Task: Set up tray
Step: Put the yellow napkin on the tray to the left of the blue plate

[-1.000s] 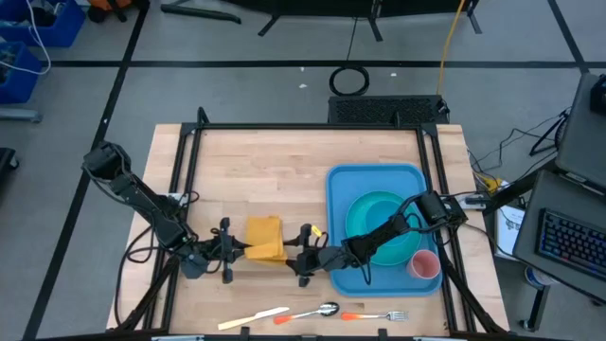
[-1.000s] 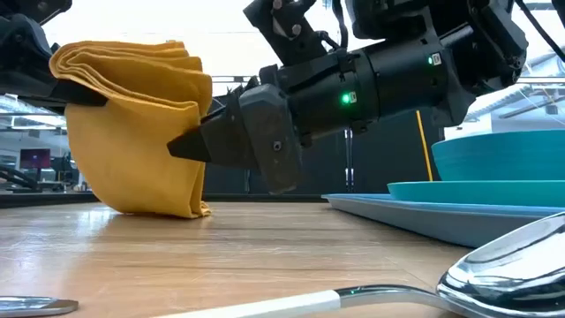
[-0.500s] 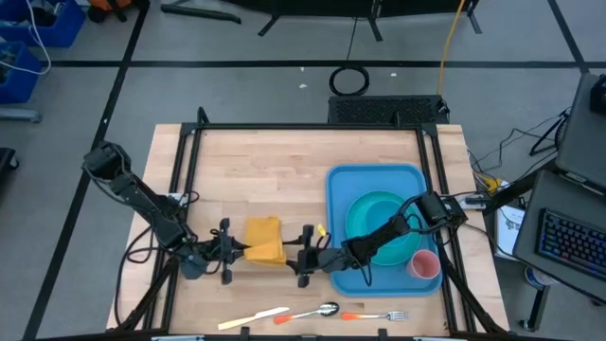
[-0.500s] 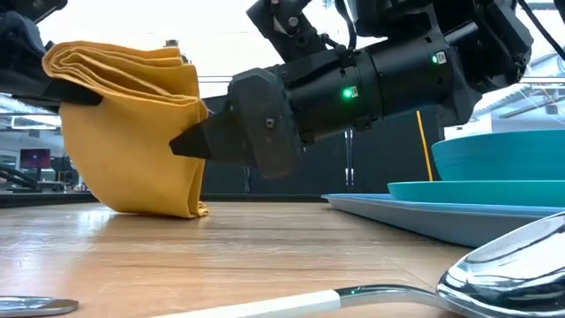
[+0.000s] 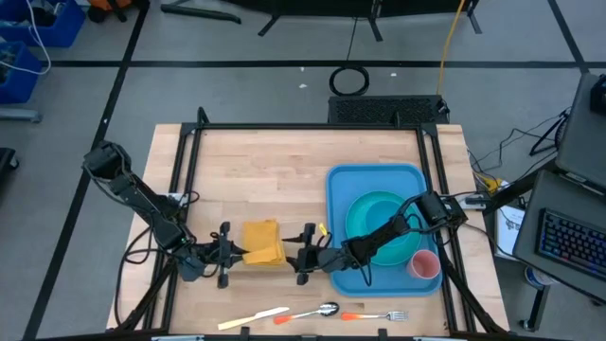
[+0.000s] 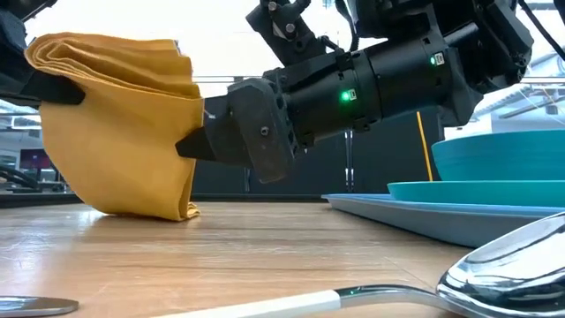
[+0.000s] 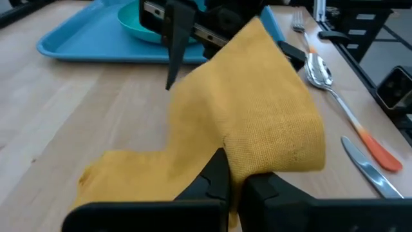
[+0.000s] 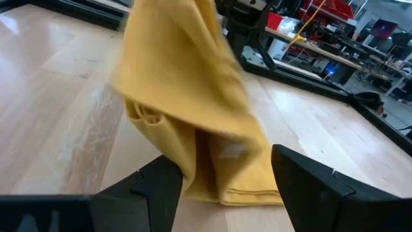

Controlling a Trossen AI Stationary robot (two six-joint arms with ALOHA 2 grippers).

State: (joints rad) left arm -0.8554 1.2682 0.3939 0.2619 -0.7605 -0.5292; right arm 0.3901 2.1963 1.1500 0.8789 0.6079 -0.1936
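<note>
While you look down from above, your left gripper (image 5: 234, 252) sits near the front of the wooden table (image 5: 265, 170), left of centre, with its fingers (image 7: 215, 183) pressed together on one edge of a folded yellow-orange napkin (image 5: 264, 242). From the left wrist camera you see the cloth pinched between the two dark tips, the rest of it rising and draping away from them. In the low view the napkin's upper folds are lifted while its bottom edge touches the tabletop.

Your right gripper (image 5: 295, 256) faces the napkin from the other side, just beside it. Its fingers (image 8: 158, 183) stand wide apart, and the right wrist camera shows the cloth hanging ahead of the gap between them, not clamped.

You find the bright-blue tray (image 5: 341, 189) on the right half of the table, lying flat, with the right arm reaching across its front part. A round turquoise plate (image 5: 374, 213) rests on it, and a pink cup (image 5: 424, 265) stands in its front right corner.

Along the front edge of the table, apart from the tray, lie a knife (image 5: 254, 318), a spoon (image 5: 317, 311) and a fork (image 5: 379, 315) with an orange handle.
</note>
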